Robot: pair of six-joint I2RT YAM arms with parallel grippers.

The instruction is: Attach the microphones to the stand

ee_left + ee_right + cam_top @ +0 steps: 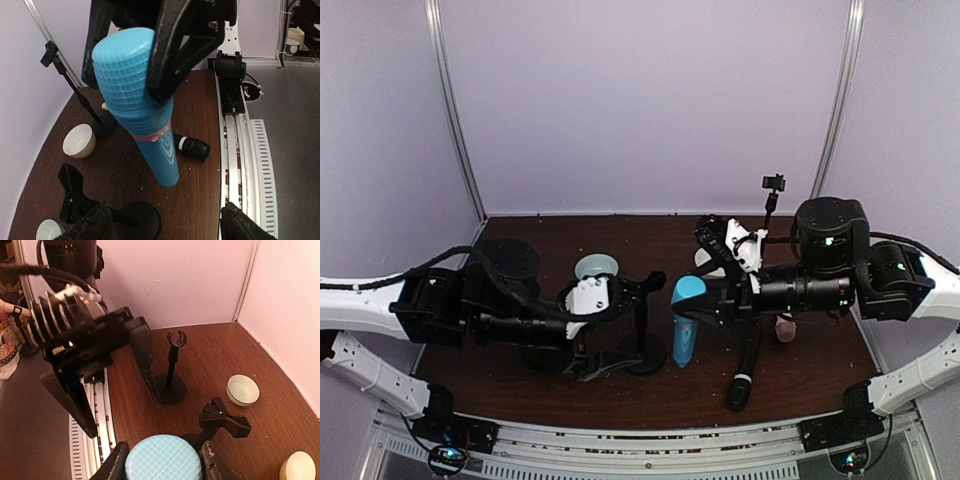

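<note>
Right gripper (695,298): you have it clamped on the ribbed head of the light blue stick microphone (150,135). The microphone hangs handle-down, slightly tilted, over the dark brown wooden surface (540,235).
Left gripper (124,415): your fingers stand wide apart with nothing between them, facing the blue microphone.
Black stick microphone (744,375): it lies flat near the front edge. Your top and left wrist views show it; the right wrist view does not.
Nearest black clamp-topped stand (75,192): it is upright on a round base, just beside the blue microphone and not touching it.
Ring-clip black stand (172,365): you see it clearly only from the right wrist, beyond the left gripper.
Third black stand (772,190): it is at the back right, and its clamp shows in the top and left wrist views.
Bowls: the cream bowl (79,141) and the pale blue-green bowl (243,389) sit apart on the surface.
</note>
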